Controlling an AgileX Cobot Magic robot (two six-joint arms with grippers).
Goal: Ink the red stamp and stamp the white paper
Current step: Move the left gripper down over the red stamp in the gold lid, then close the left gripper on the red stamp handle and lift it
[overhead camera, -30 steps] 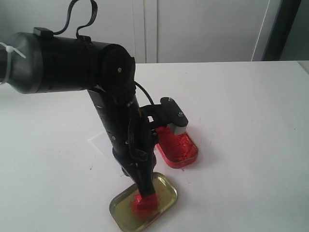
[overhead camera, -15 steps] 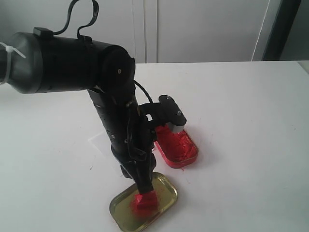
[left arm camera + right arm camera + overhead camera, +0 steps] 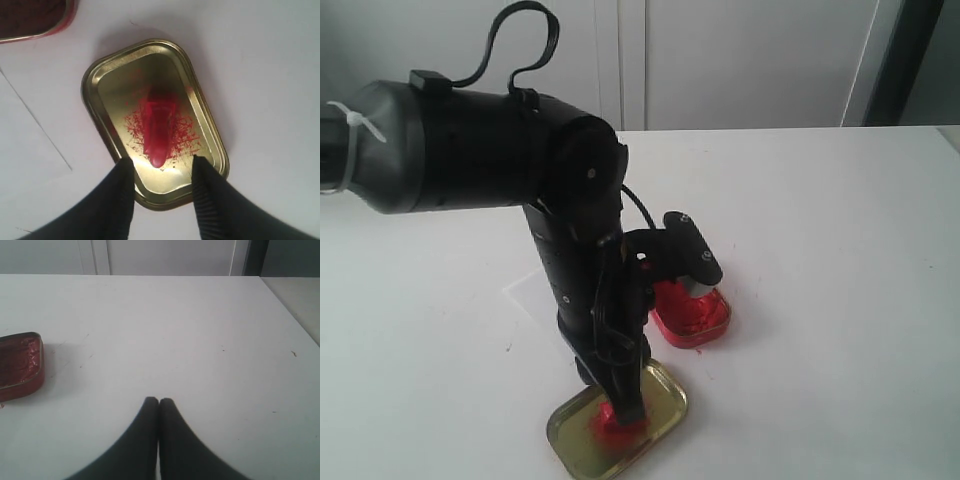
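Observation:
The red stamp [image 3: 159,132] rests on the red smear inside the gold tin lid [image 3: 115,75], its narrow end pointing toward my left gripper [image 3: 161,167]. That gripper is open. Its black fingers [image 3: 125,172] stand on either side of the stamp's near end without touching it. In the exterior view the left arm hides most of the stamp [image 3: 610,425], and the gripper [image 3: 625,405] hangs over the lid [image 3: 570,438]. The white paper [image 3: 20,150] lies beside the lid; one corner [image 3: 525,285] shows behind the arm. My right gripper [image 3: 159,401] is shut on nothing, over bare table.
The red oblong tin of ink paste [image 3: 695,315] sits just behind the lid, partly behind the left wrist, and also shows in the right wrist view [image 3: 20,362]. The white tabletop [image 3: 820,250] runs to a wall and cabinet doors at the back.
My left gripper has opened and let go of the red stamp, which stays in the gold lid. The left arm has shifted slightly. The right gripper's earlier state is not shown.

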